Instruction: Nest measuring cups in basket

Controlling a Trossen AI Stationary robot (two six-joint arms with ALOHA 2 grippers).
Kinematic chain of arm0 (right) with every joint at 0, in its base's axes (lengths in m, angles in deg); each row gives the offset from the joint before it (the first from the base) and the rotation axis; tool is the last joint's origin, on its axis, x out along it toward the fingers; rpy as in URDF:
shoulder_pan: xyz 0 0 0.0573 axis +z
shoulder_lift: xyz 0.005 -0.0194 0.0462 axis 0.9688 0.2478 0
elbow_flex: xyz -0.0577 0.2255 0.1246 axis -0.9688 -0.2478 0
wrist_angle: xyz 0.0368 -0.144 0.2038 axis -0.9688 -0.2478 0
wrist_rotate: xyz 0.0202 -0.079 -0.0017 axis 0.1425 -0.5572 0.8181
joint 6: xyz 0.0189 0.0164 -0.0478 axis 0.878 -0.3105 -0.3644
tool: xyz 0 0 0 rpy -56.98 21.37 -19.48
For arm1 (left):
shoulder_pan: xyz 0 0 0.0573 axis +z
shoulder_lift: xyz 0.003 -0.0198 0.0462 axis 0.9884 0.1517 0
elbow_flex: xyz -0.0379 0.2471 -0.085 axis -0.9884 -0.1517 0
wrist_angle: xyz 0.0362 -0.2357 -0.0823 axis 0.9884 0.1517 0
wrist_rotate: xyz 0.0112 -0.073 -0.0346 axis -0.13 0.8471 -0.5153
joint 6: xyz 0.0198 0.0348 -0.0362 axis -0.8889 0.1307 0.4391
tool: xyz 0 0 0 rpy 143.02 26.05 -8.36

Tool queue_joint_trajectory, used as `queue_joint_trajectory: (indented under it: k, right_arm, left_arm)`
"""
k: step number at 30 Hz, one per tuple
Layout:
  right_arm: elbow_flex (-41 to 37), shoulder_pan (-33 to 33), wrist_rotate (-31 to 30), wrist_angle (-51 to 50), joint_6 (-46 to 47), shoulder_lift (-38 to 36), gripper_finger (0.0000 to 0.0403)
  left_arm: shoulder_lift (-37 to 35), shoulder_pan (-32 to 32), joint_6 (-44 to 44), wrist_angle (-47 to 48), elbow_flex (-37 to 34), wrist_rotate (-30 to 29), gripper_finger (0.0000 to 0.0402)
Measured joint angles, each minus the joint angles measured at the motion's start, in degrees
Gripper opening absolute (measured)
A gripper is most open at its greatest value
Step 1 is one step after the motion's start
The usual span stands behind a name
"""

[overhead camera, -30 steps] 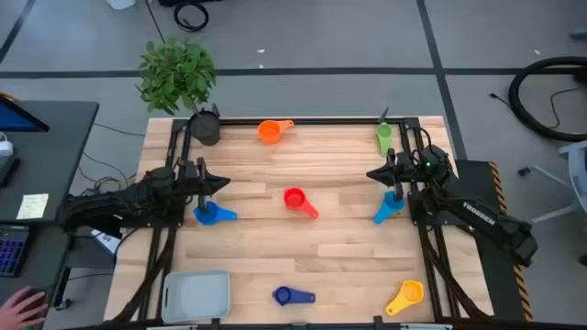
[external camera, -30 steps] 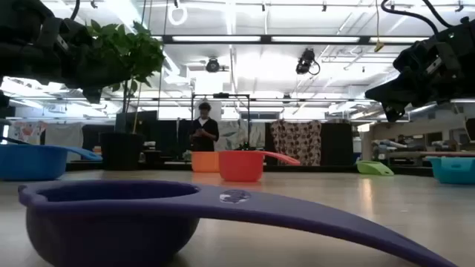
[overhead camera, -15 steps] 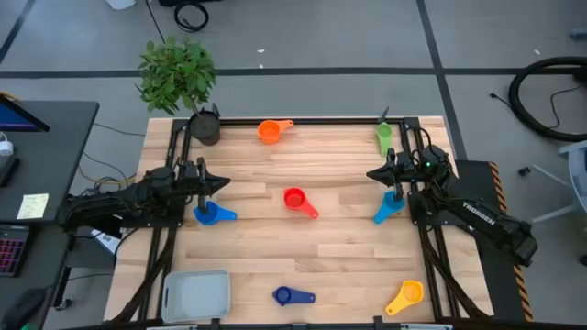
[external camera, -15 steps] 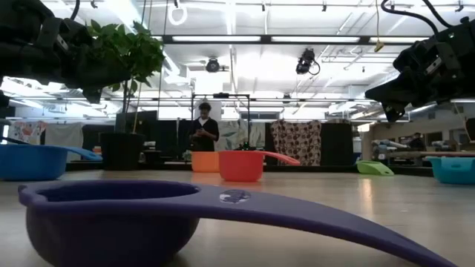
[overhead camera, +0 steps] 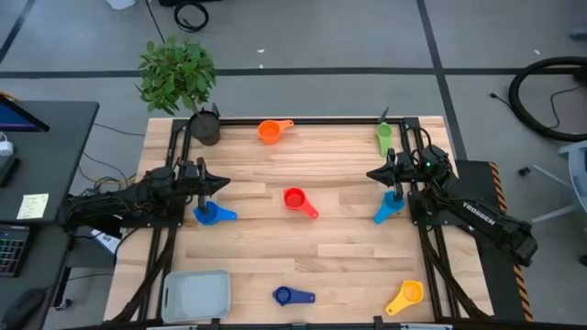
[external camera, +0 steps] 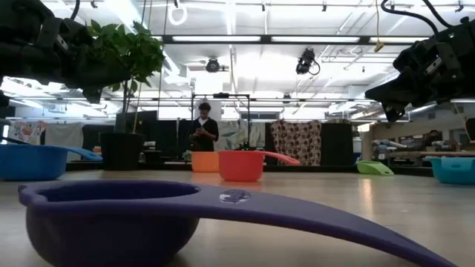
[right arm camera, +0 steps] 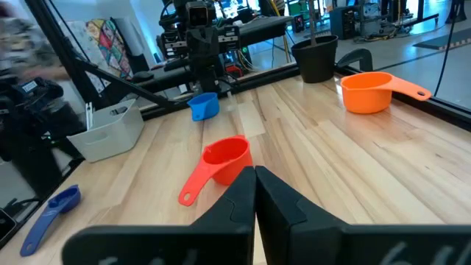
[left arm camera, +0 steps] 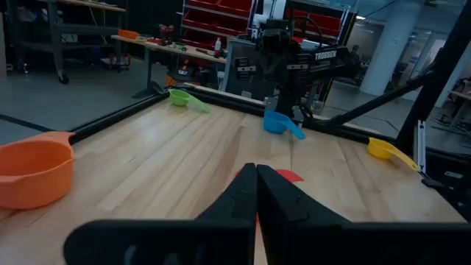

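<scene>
Basket (overhead camera: 196, 294) visible high view, right wrist view; low view lacks.

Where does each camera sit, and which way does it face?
High: overhead, looking down on the table; both arms show.
Low: at tabletop height, behind the dark blue cup, facing the room.
Left wrist: faces the right arm; shut left tool shows.
Right wrist: faces the left arm; shut right tool shows.
All four views show the red cup.

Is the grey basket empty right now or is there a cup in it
Empty. In the high view the basket shows only its bare grey floor, and all seven measuring cups lie out on the table.
</scene>
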Motion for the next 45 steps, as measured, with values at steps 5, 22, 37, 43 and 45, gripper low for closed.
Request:
queue_joint_trajectory:
  k: [5,22,37,43,45]
  right_arm:
    - [-0.01,0.0,0.0,0.01,-0.02,0.0,0.0014]
    - [-0.02,0.0,0.0,0.02,-0.01,0.0,0.0014]
    - [-0.02,0.0,0.0,0.04,0.0,-0.01,0.0014]
    - [-0.02,0.0,0.0,0.09,0.0,0.0,0.0014]
    - [-0.01,0.0,0.0,0.13,-0.01,-0.02,0.0014]
  left_arm:
    - [0.01,-0.01,-0.01,0.0,0.01,-0.01,0.0009]
    - [0.01,-0.02,0.05,-0.86,0.0,-0.56,0.0009]
    - [-0.01,-0.06,10.66,-2.1,0.0,-0.95,0.0009]
    - [-0.01,-0.06,10.53,-2.11,0.0,-0.96,0.0009]
    - [-0.01,-0.06,10.55,-2.53,0.0,-1.04,0.0009]
